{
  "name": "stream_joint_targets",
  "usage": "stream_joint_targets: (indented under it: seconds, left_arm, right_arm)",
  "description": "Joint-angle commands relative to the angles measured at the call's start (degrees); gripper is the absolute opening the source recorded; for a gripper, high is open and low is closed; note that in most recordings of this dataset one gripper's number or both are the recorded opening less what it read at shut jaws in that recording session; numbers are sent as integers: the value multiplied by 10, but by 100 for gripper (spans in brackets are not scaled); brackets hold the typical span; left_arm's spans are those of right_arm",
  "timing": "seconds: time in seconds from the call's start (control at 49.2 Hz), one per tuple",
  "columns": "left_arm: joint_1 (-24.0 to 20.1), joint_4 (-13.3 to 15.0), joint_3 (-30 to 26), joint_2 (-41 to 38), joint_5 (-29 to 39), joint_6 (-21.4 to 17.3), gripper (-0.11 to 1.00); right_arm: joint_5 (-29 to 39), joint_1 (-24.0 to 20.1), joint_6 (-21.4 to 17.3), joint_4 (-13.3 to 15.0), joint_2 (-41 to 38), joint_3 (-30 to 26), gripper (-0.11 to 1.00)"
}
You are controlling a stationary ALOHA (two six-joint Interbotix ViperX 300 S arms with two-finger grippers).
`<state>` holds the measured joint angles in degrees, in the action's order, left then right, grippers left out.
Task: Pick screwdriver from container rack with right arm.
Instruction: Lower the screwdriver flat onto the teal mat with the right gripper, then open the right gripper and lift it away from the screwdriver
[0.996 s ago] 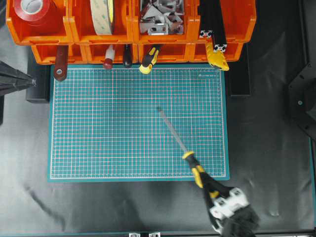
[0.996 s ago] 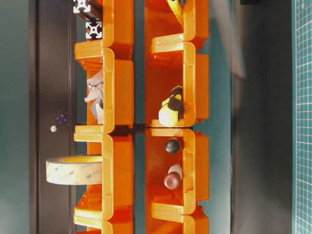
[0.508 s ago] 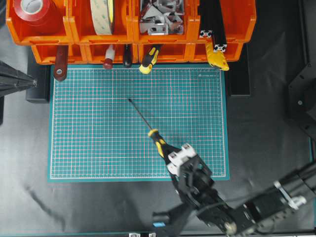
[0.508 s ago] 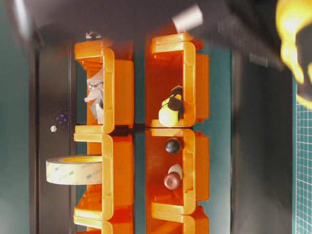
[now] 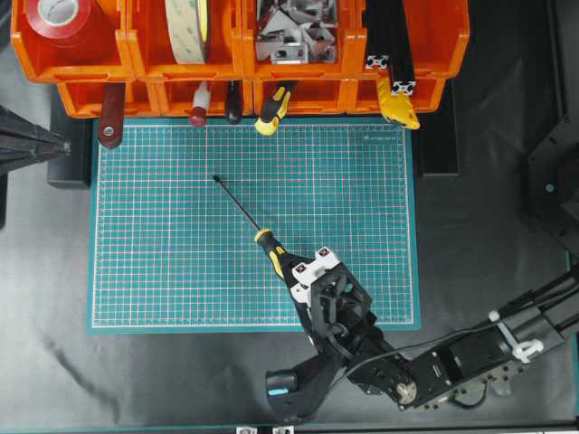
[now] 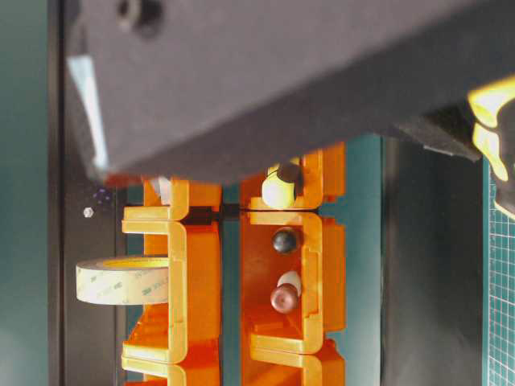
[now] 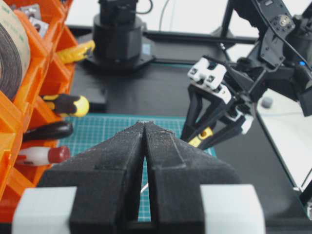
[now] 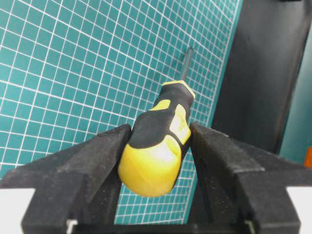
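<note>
And the right gripper (image 5: 291,271), clamped on the handle of the screwdriver (image 5: 242,210), has swung it in from the green mat's (image 5: 163,271) near right corner to mid-mat, well clear of the container rack (image 5: 308,90), left gripper (image 7: 145,146) pinched shut

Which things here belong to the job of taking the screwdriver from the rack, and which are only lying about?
Belong to the job:
screwdriver
right gripper, shut on its handle
container rack

Only lying about:
red tape roll
red-handled tool
small yellow-black tool
green mat
left gripper
</note>
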<state>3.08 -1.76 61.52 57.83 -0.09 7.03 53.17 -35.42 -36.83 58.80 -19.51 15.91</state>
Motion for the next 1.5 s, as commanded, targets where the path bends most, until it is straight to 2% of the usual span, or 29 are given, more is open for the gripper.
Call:
stream_joint_targets:
  seconds: [0.0,0.244,0.529,0.569,0.691,0.752,0.894,1.037,1.22,1.362,1.484]
  left_arm:
    - [-1,-2,-18,-4,-4,1,0]
    - [-1,-2,-18,-4,-3,1,0]
    - [0,-2,-18,-3,-2,1,0]
    - [-1,-2,-18,-3,-2,1,0]
    - [-1,-2,-18,-3,-2,1,0]
    - [-1,-3,-18,-3,-2,1,0]
    - [1,-2,-18,-3,-2,1,0]
    - [3,-2,-18,-2,-2,0,0]
    - [4,-2,-18,0,-2,0,0]
    - [4,-2,-18,3,-2,0,0]
    - [4,-2,-18,4,-2,-1,0]
  right_arm:
    - [-8,4,-1,2,12,-2,40]
    - [-18,12,-2,1,12,6,41]
    - [-85,16,-2,-9,12,22,42]
    - [-88,15,-3,-13,12,25,45]
    - [-94,16,-3,-18,13,30,67]
    - [-96,17,-3,-19,13,30,74]
    - [-99,14,-3,-22,13,27,80]
    - [-102,12,-6,-24,13,15,81]
    - [-86,12,-47,-24,20,7,81]
    - [-51,3,-100,-20,41,11,81]
    - [-16,-11,-121,-19,74,25,81]
